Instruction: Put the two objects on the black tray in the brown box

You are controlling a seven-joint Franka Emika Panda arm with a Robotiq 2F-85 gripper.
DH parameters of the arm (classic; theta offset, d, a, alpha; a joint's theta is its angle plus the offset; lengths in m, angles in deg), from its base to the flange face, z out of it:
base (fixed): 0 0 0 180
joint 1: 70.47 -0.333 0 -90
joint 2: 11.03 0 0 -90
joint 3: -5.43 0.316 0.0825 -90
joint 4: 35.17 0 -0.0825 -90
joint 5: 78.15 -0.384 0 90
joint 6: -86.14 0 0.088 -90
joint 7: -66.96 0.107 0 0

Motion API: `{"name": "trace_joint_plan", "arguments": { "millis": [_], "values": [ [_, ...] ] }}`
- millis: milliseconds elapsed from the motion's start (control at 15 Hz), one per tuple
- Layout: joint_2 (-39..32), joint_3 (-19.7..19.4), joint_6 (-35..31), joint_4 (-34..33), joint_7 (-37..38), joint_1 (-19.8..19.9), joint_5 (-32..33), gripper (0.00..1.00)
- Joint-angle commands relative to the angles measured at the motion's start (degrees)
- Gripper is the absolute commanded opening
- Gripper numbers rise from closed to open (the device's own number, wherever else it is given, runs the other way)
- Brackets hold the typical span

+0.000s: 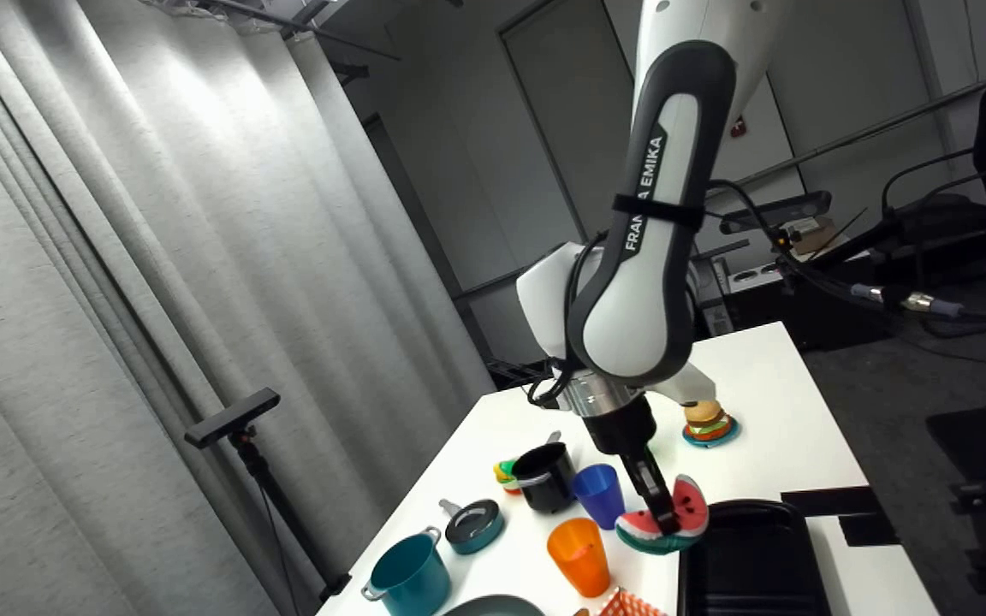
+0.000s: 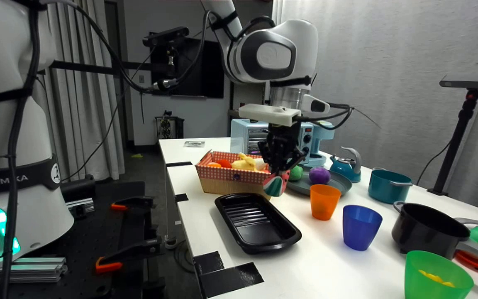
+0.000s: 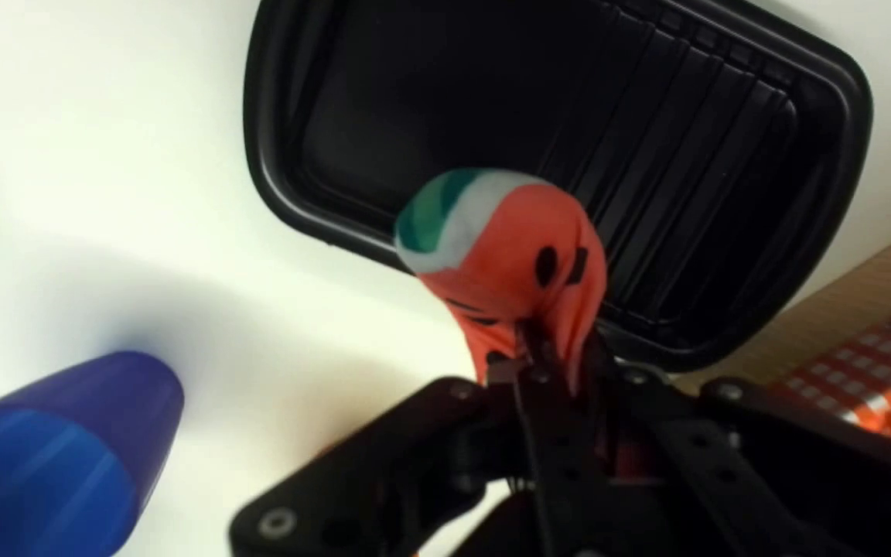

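Observation:
My gripper (image 1: pixel 662 512) is shut on the watermelon slice (image 1: pixel 691 505), red with a green rind, in both exterior views and the wrist view (image 3: pixel 523 232). The slice hangs above the table by the long edge of the black tray (image 2: pixel 259 245). In the wrist view it overlaps the tray's rim (image 3: pixel 291 205). No object shows on the tray. The brown box (image 2: pixel 222 186), wood below and red-checked cloth above, stands just behind the tray beside the gripper (image 2: pixel 279 169). A pale yellow piece (image 2: pixel 244 163) lies in the box among other toys; I cannot tell whether it is the second object.
An orange cup (image 2: pixel 323 203) and a blue cup (image 2: pixel 360 227) stand near the slice. A grey plate (image 2: pixel 342 182), teal pot (image 2: pixel 388 187), black pot (image 2: pixel 425 232) and green cup (image 2: pixel 434 278) stand further along. A toaster oven (image 2: pixel 243 135) is behind the box. A toy burger (image 1: pixel 707 419) sits across the table.

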Motion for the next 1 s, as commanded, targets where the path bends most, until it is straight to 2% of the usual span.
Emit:
{"name": "trace_joint_plan", "arguments": {
  "millis": [0,533,933],
  "values": [
    [5.13,0.71,4.09,-0.41,2.22,-2.32,1.46,0.02],
    [5.36,4.35,7.84,-6.02,2.01,-8.32,2.24,0.02],
    [4.46,6.39,8.68,-7.41,1.48,-10.76,1.70,0.02]
  ]
}}
